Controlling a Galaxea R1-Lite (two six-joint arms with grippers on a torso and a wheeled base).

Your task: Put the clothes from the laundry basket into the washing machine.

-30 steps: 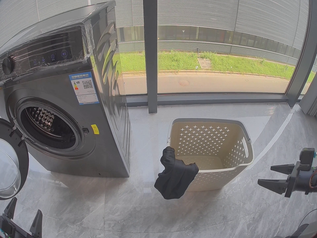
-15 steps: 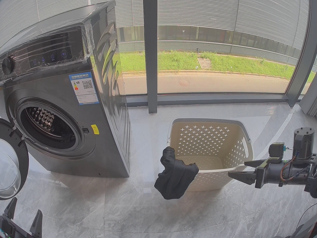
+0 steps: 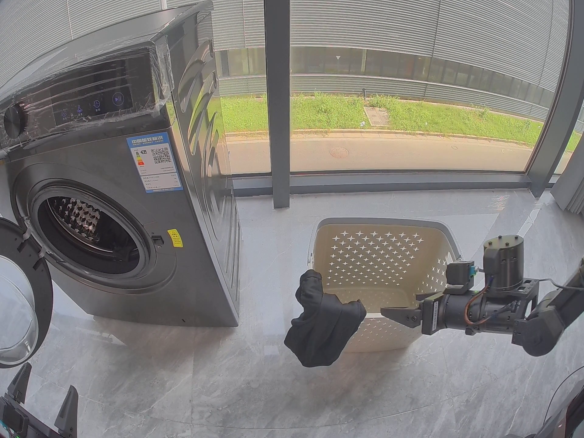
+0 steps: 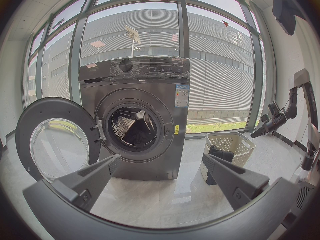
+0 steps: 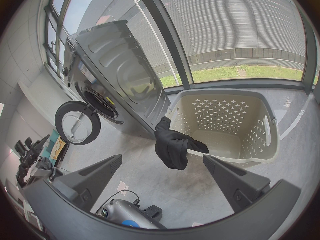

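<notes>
Jaws spread wide on left gripper (image 3: 48, 379) and right gripper (image 3: 404, 312), latter near laundry basket (image 3: 371, 336).

Shiny floor beside a tall window
A pale grey marble floor (image 3: 377, 390) runs up to a large window (image 3: 413, 80) split by a dark upright post (image 3: 278, 92); outside lie a paved path (image 3: 426, 153) with a round drain cover (image 3: 339, 152), a grass strip (image 3: 365, 112) and a ribbed grey building wall (image 3: 426, 25)

Blk cloth (image 3: 322, 326), cream star-perf. basket (image 3: 377, 250)
</notes>
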